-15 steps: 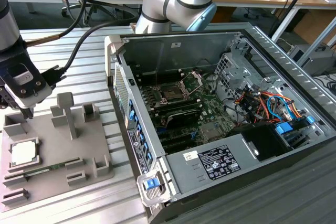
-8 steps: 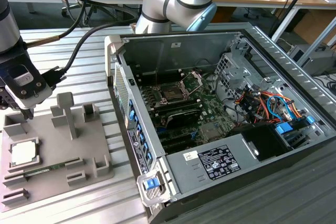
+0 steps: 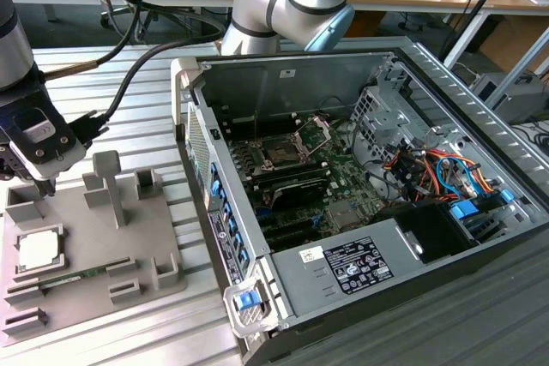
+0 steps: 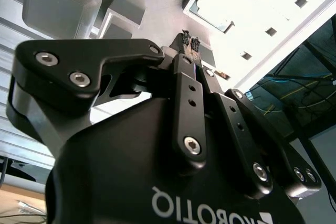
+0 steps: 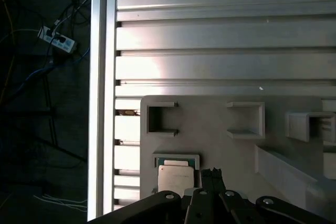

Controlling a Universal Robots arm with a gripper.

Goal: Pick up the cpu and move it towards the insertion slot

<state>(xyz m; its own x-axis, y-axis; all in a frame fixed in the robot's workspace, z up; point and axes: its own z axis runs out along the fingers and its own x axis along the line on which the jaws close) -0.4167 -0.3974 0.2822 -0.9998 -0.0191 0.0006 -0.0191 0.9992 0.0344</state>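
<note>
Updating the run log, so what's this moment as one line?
gripper: shut, empty, over tray beside cpu | cpu: in tray recess, not picked | slot: bracket raised

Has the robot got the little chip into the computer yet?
Nothing looks done: the cpu lies in its grey tray. In hand: the pincer, shut and empty, hangs over the tray close to the cpu. Left: lifting it and carrying it to the insertion slot inside the computer case.

A grey tray [image 5: 220, 145] lay beneath the fingers [image 5: 206, 178] on a ribbed table [image 5: 210, 35]; an open computer case [image 3: 257, 83] stood well apart.
</note>
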